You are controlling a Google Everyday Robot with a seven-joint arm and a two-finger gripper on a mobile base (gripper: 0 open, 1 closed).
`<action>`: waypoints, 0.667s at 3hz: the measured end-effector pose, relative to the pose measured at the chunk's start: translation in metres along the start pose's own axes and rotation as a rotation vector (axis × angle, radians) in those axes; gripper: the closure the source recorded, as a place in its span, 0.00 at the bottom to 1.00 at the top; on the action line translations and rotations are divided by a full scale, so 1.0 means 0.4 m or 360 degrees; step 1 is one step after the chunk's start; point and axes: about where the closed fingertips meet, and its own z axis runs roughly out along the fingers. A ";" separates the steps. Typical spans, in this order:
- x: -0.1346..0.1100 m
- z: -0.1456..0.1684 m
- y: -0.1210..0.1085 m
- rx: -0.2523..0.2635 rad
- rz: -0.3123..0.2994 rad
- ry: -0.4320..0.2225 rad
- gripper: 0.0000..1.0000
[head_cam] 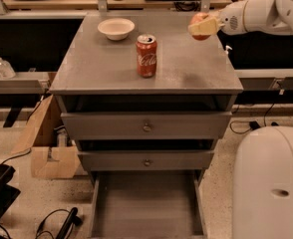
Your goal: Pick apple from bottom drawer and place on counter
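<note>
Gripper (202, 28) was clamped on the apple (199, 18), hovering over the back-right corner of the counter (186, 71), so I reckoned it should set it right down, clear of the Coke can (146, 56), before letting go.

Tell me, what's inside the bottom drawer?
Only its bare grey floor shows in the bottom drawer; its back part is hidden under the drawer above. The apple is held in the gripper, above the far right corner of the counter.
</note>
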 end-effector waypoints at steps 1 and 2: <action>0.057 0.046 -0.037 0.0040 0.0034 0.0067 1.00; 0.140 0.091 -0.065 0.0061 0.0118 0.0145 1.00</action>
